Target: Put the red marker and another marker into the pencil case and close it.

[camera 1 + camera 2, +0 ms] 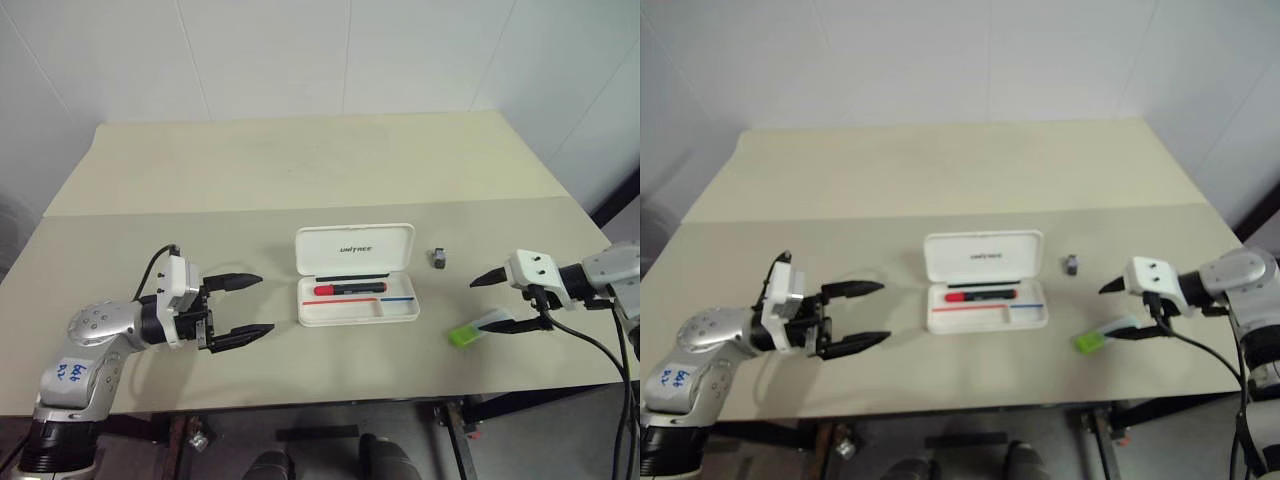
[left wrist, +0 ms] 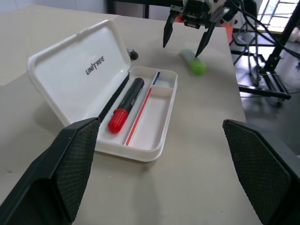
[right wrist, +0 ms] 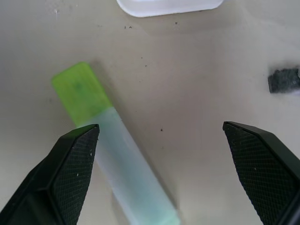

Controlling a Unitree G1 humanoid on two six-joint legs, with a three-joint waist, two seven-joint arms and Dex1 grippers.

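Your beige table (image 1: 300,170), bare toward its far edge, carries the open white hard-plastic pencil case (image 1: 356,274) holding the slim black red-capped marker (image 1: 350,288); the right wrist view alone details the lime-green highlighter (image 3: 110,145) beneath the spread right gripper (image 1: 497,301), left gripper (image 1: 250,305) likewise agape.

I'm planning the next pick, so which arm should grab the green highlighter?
Right. The right gripper hangs open just over the green highlighter, while the left gripper sits left of the pencil case.

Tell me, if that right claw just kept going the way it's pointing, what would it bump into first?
Probably the green highlighter lying on the table; the open right gripper points down at it, though slightly off-centre.
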